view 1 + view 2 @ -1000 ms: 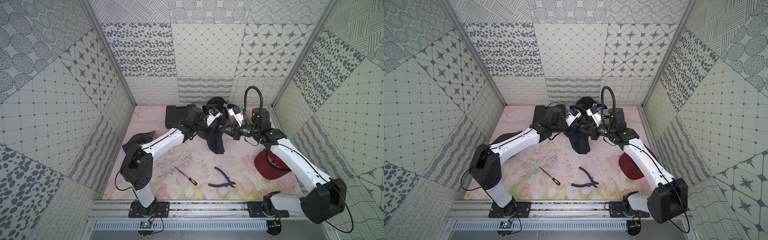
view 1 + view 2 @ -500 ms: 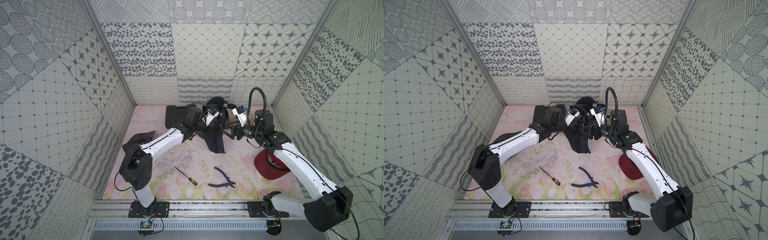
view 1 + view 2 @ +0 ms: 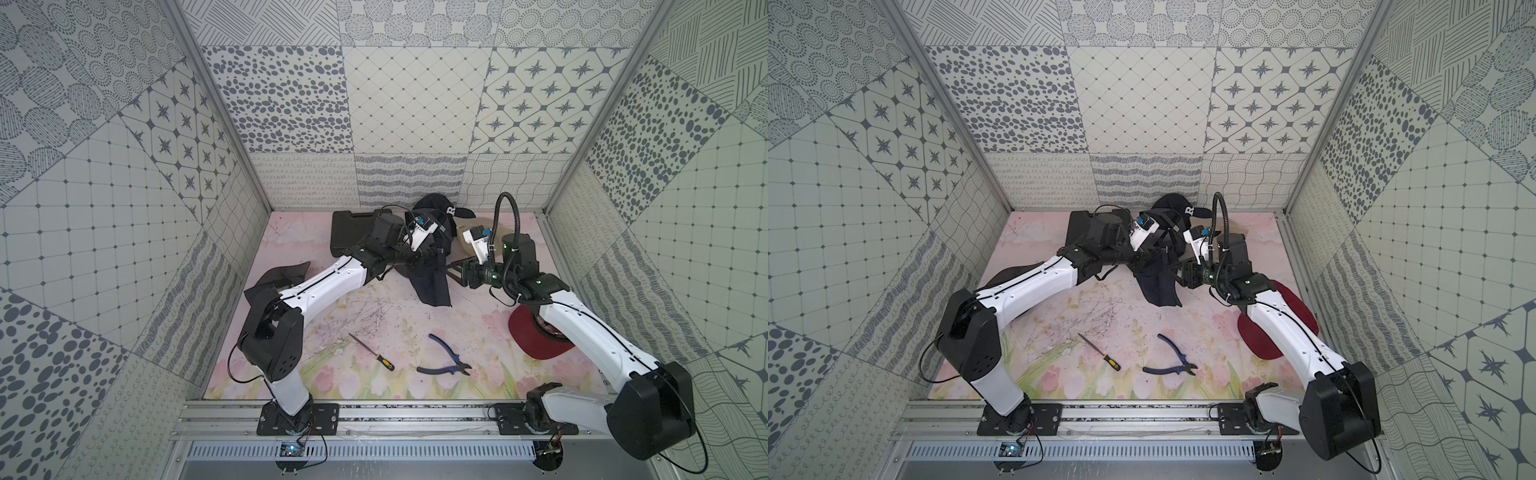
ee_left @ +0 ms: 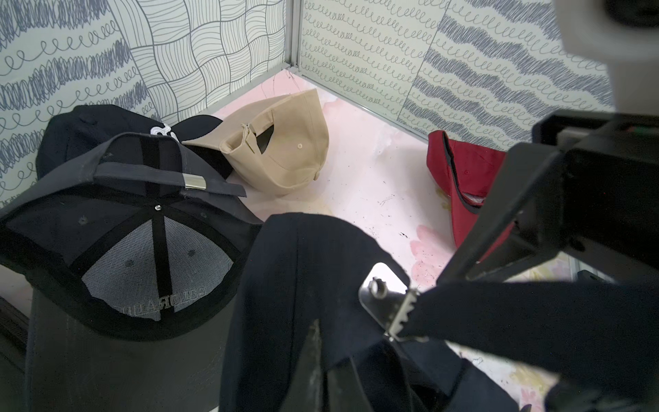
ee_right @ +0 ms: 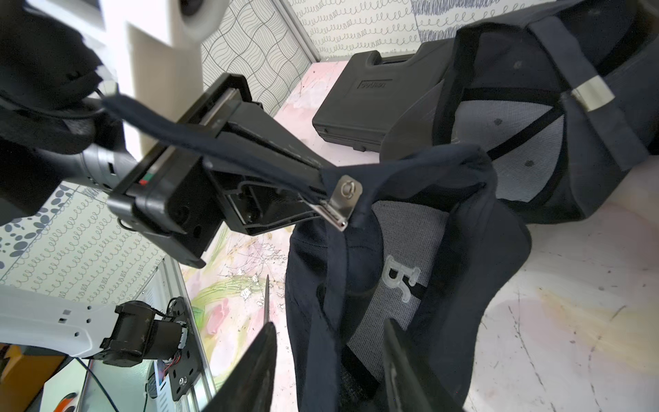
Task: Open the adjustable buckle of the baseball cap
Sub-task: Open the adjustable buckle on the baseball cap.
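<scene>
Pinching the navy cap [image 4: 303, 267] beside its buckle [image 4: 387, 303], left fingers [image 4: 313, 367] sit closed; right fingers [image 5: 262, 360] gape alongside.

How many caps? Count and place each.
6: navy cap in the left gripper, grey cap beside it, black cap behind, beige cap by the back wall, red cap under the right arm, dark grey cap at the left edge by the left arm. More may be hidden.

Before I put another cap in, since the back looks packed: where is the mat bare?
Bare mat: the middle, between the navy cap, screwdriver and pliers; also the front strip between those tools and the rail. Crowded: the back, with black case, tan cap and grey cap; the red cap fills the right edge.
</scene>
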Motion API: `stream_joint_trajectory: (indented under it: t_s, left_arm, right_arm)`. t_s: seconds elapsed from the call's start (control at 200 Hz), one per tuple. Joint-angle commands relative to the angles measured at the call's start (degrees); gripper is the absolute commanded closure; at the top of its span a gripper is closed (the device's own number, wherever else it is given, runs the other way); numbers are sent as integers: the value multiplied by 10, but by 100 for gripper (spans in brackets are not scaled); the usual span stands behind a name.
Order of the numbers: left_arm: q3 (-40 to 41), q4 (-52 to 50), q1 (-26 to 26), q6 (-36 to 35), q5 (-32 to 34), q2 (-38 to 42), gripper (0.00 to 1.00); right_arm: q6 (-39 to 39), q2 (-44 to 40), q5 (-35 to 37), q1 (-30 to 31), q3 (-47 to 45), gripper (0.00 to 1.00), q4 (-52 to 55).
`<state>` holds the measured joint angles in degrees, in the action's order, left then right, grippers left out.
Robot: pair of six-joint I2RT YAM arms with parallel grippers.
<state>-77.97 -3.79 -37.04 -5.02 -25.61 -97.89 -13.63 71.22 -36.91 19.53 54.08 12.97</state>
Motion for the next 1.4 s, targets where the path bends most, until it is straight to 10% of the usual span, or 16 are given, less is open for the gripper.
stream_joint_trajectory:
  t_s: [0.0, 0.49, 0.61, 0.855, 1.396]
  left_arm:
    - [-5, 3, -1, 8, -15, 10, 100]
    - [-4, -6, -3, 5, -26, 21, 100]
    - [-8, -16, -3, -1, -17, 21, 100]
    - [7, -23, -2, -54, 31, 40, 47]
    - [45, -22, 2, -228, 3, 39, 38]
  right_arm:
    - [-15, 10, -25, 0, -2, 50, -63]
    - [-33, 57, -56, 0, 11, 65, -108]
    - [-33, 59, -66, 0, 12, 85, -115]
    - [-13, 45, -55, -2, 16, 100, -95]
    - [46, 59, -149, -3, 40, 100, -52]
